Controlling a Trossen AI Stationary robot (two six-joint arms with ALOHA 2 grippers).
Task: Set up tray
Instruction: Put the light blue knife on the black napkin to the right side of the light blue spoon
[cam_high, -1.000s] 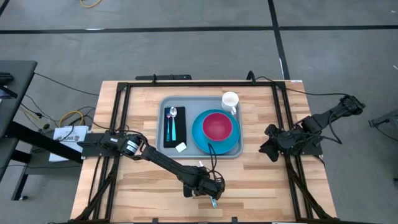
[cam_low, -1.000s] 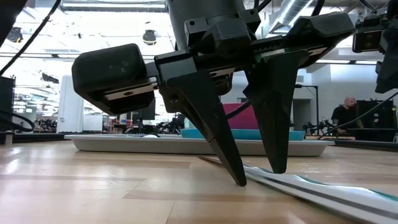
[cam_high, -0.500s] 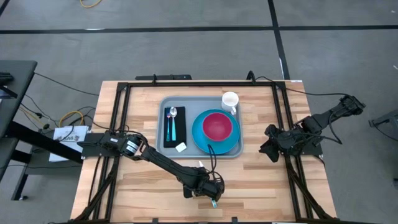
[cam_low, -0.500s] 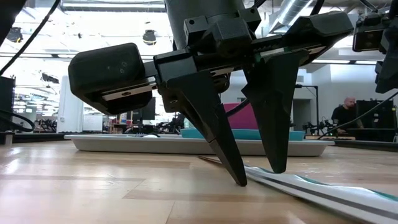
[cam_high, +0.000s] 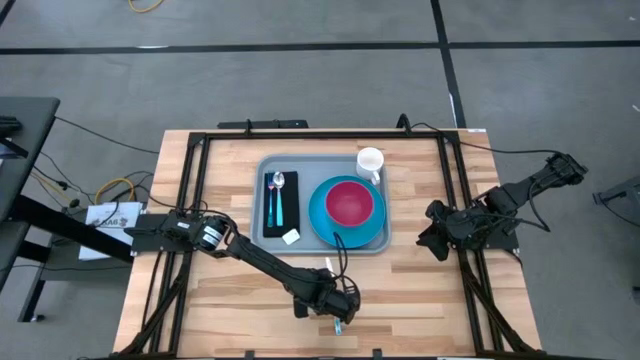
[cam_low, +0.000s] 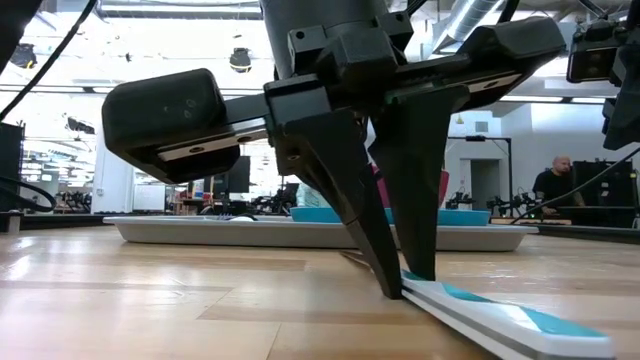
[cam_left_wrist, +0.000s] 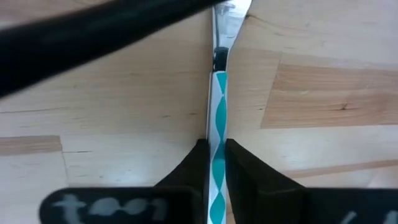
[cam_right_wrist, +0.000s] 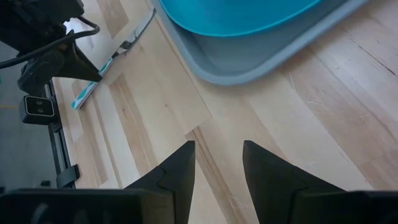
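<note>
A utensil with a white-and-teal patterned handle and a metal front part lies on the wooden table near its front edge. My left gripper stands over it, shut on the handle. The grey-blue tray sits mid-table, holding a blue plate with a red bowl, a white cup and a black napkin with cutlery on it. My right gripper waits open at the table's right side, nothing between its fingers. My left gripper pinches the utensil's handle, about midway along it, between its two fingers. The fingers come from above, pointing down, one on each long side of the handle. The handle's free end stays low on the table.
A small white item lies in the tray's near left corner. Black rails run along the table's left, right and far sides. Bare wood lies between the tray and the front edge. A person sits far off in the room.
My left gripper has shut: its two fingertips, which stood apart on either side of the utensil's handle, have come together on it. The handle has shifted a little on the table as they closed. My right arm has kept still.
</note>
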